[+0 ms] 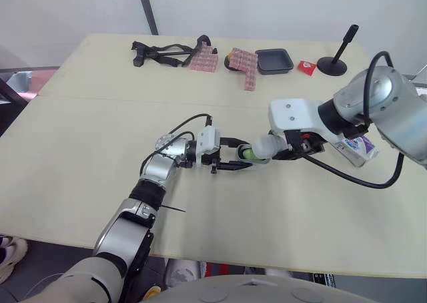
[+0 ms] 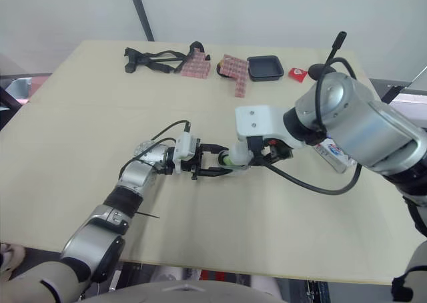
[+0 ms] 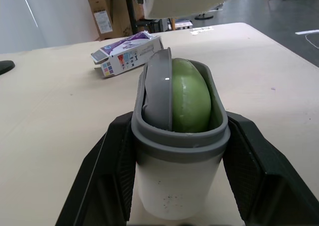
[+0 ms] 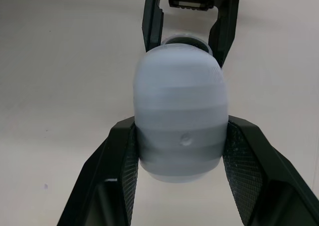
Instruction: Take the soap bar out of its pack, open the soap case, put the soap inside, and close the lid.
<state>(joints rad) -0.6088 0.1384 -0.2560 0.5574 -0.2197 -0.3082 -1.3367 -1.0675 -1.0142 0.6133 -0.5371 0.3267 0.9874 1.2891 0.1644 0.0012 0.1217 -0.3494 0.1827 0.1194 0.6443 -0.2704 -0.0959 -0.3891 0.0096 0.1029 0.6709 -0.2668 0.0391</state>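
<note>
The left gripper's (image 1: 249, 154) fingers clamped the soap case (image 3: 177, 176) steady, green soap bar (image 3: 192, 101) inside, while the right gripper's (image 4: 180, 131) fingers pinched its lid (image 4: 180, 86) for closing.

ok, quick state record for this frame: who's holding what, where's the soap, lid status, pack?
left gripper: fingers shut on soap case, open end facing the right gripper
right gripper: fingers shut on lid, held at the case's open end
soap bar: green, inside the case
lid status: not yet seated, soap visible in the gap
soap pack: lying on table by the right arm
likely next: push lid on
</note>
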